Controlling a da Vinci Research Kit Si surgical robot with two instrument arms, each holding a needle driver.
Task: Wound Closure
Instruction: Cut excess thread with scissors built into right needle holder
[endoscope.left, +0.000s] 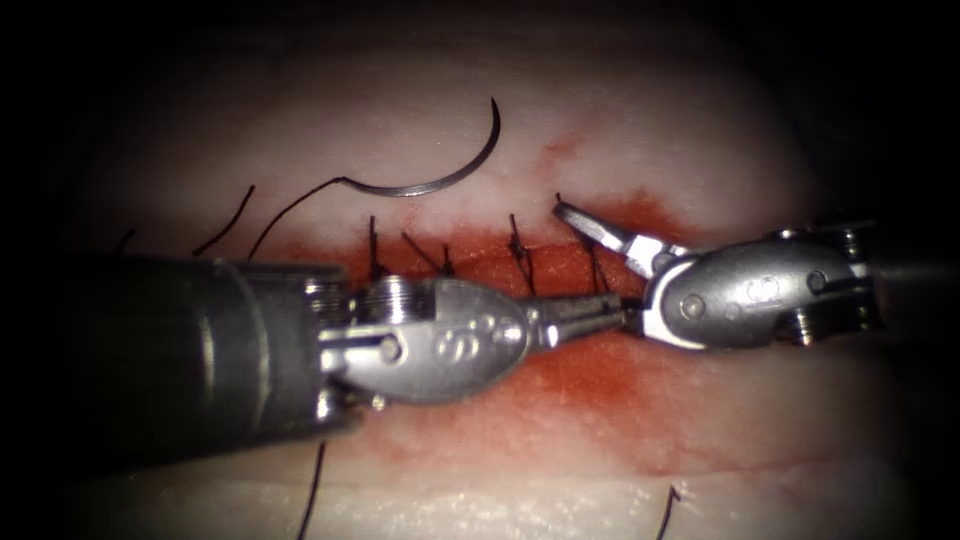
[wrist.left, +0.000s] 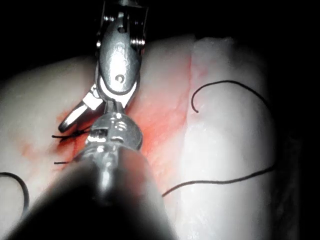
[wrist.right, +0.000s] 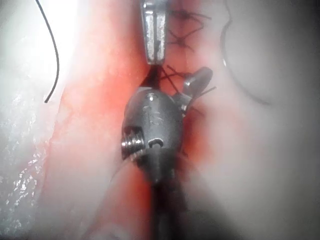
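Darkness rings the lit middle (bright at centre, fading outward).

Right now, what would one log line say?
needle: free on tissue | left end effector: shut on thread | right end effector: open

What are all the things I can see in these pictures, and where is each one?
tissue: one piece, pale pink-white, under everything.
cut: one, running left to right across the tissue, crossed by dark stitches.
red fluid: a stain on the tissue around the cut.
needle: one, curved, grey metal, lying free on the tissue above the cut, held by neither tool.
thread: black, trailing from the needle's end down to the left.
cut ends of thread: several, black, lying loose near the tissue's edges.
left tool: one, silver, over the cut; jaws shut, what they hold is unclear.
right tool: one, silver, at the cut's right end; jaws open, holding nothing.
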